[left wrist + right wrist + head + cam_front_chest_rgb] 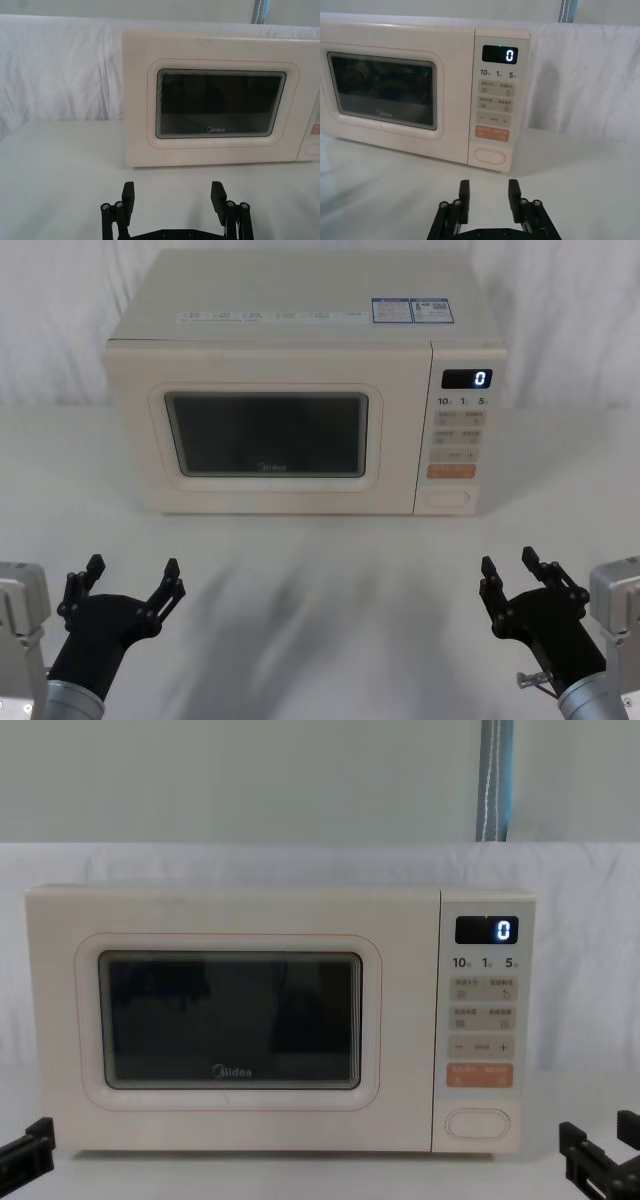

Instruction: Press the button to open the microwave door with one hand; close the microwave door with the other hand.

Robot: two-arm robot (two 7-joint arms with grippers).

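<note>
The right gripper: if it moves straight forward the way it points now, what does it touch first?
Probably the microwave's key panel: the open right gripper points roughly at the button, with bare table between. Exact height is unclear, so it may hit just beside it.

Light is even and bright across my feeds, soft, seemingly from above. No hard glare anywhere. On the head view I read faint, smeared grey shadows on the white worktop (320,590) ahead of both grippers, and a thin dark shadow line under the microwave (300,390). The microwave door (230,1020) glass is dim, with muddy reflections in the chest and right wrist views. The display (500,54) glows clean, its digit readable. Small key labels stay soft in the head view. The cloth backdrop (60,70) shows gentle fold shading. Slight bowing at the head view's edges.
</note>
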